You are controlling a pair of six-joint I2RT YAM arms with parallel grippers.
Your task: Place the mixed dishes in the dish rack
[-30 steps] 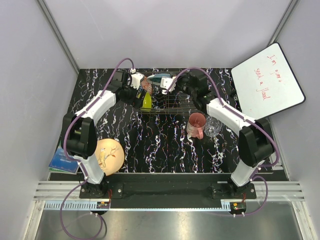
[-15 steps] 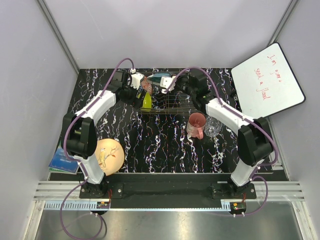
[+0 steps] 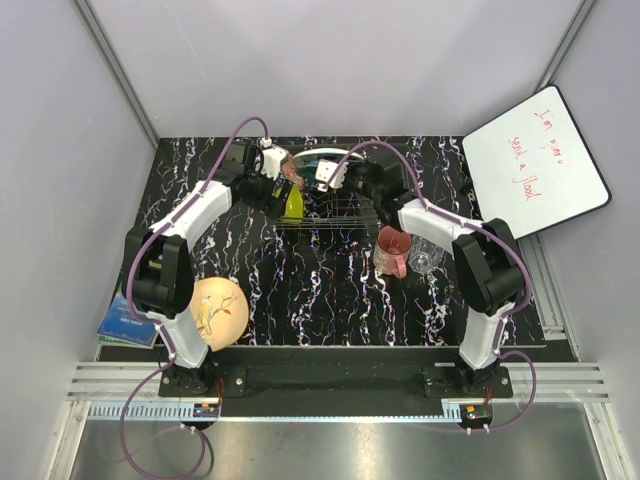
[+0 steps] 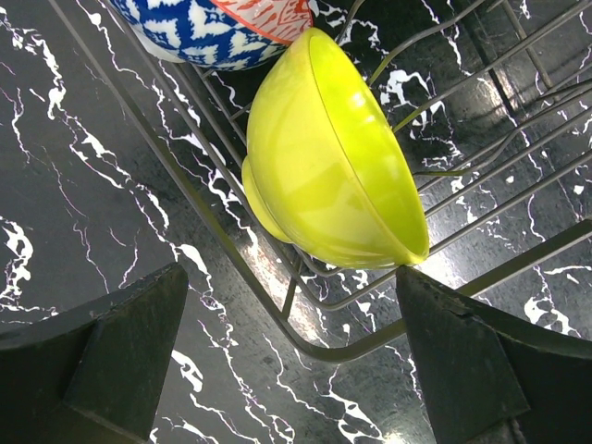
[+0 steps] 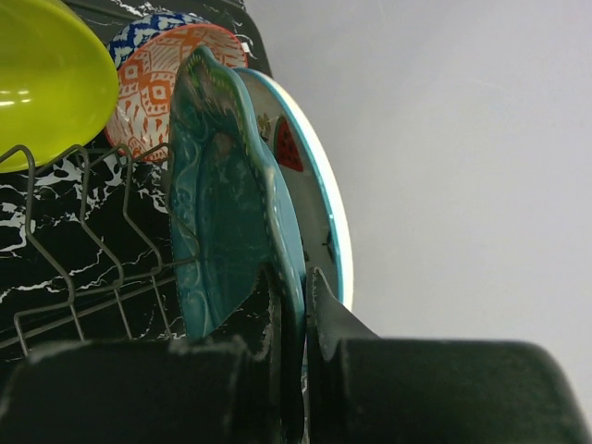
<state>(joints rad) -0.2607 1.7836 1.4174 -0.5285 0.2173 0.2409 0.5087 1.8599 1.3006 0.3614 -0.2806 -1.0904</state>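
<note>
The dish rack (image 3: 345, 207) stands at the back middle of the table. The lime-yellow bowl (image 4: 324, 157) leans on edge at the rack's left end, beside the red patterned bowl (image 4: 217, 28). My left gripper (image 4: 291, 370) is open and empty, just outside the rack's corner below the lime bowl. My right gripper (image 5: 294, 305) is shut on the rim of the teal plate (image 5: 222, 213), which stands on edge among the rack wires (image 5: 92, 277). The white plate with red slices (image 5: 310, 185) stands right behind it. The pink mug (image 3: 391, 250), clear glass (image 3: 426, 255) and peach floral plate (image 3: 218, 312) lie on the table.
A white board with red writing (image 3: 535, 160) leans at the back right. A blue-green book (image 3: 125, 322) lies at the left front edge, beside the left arm's base. Grey walls close in the back and sides.
My right gripper has moved down at the rack with the teal plate, bringing it up against the white plate. The left arm has not moved.
</note>
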